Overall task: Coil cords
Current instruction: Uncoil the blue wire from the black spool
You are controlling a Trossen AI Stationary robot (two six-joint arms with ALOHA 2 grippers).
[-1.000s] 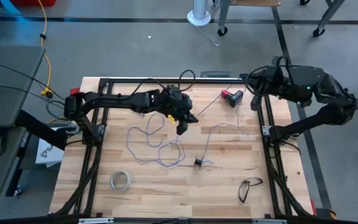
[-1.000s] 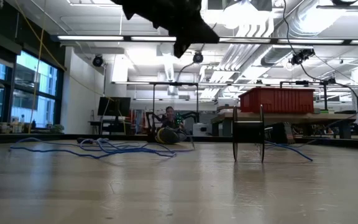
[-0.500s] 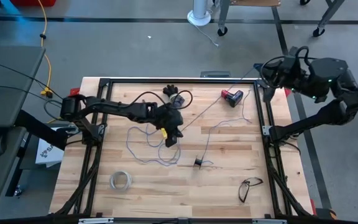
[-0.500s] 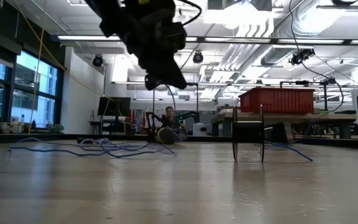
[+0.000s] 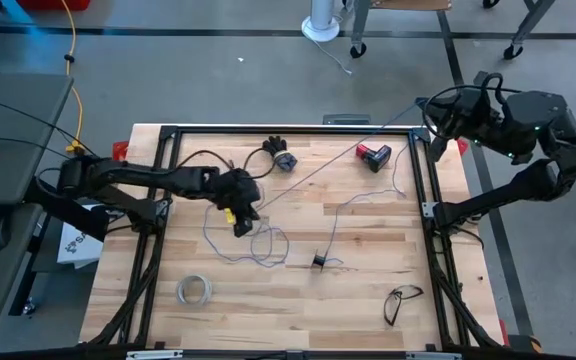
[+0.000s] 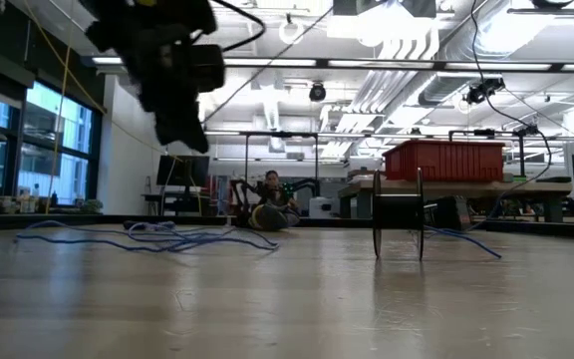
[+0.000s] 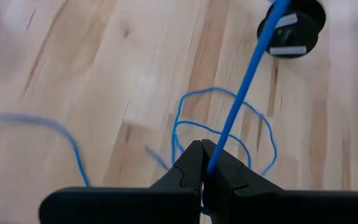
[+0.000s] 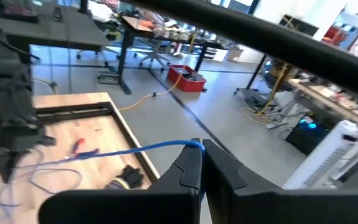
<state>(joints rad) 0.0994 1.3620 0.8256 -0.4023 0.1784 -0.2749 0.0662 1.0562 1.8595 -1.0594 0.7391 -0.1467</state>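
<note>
Two grippers both pinch the same wire [image 5: 328, 166], one at each end of a taut stretch. Left gripper [image 5: 241, 227] is over the table's left-middle, fingers clenched on the wire; the left wrist view shows the blue strand coming straight out of the closed tips. Right gripper [image 5: 430, 110] is up off the table past its far right corner, also clenched on the wire, with the end of the strand poking from the tips in its wrist view.

Key relation: the held run goes in a straight diagonal from the left gripper up and away to the right gripper, so its long axis lies left-near to right-far across the table. The slack rest lies in loose loops [image 5: 268, 243] on the wood just beside and under the left gripper, toward the table's middle.

Spool [image 5: 319, 261] sits on the table near the middle, toward the near edge, right of the loops, standing on its rims in the low view [image 6: 399, 214]. It is apart from both grippers. Left gripper is clearly nearer to it; right is well apart and high.

Judgement: coiling not begun, wire is all off the spool or nearly so. Next move probably turns on bringing the taut run toward the spool, and the left arm has the shorter reach. Risk: tension dragging the loops into a tangle.
</note>
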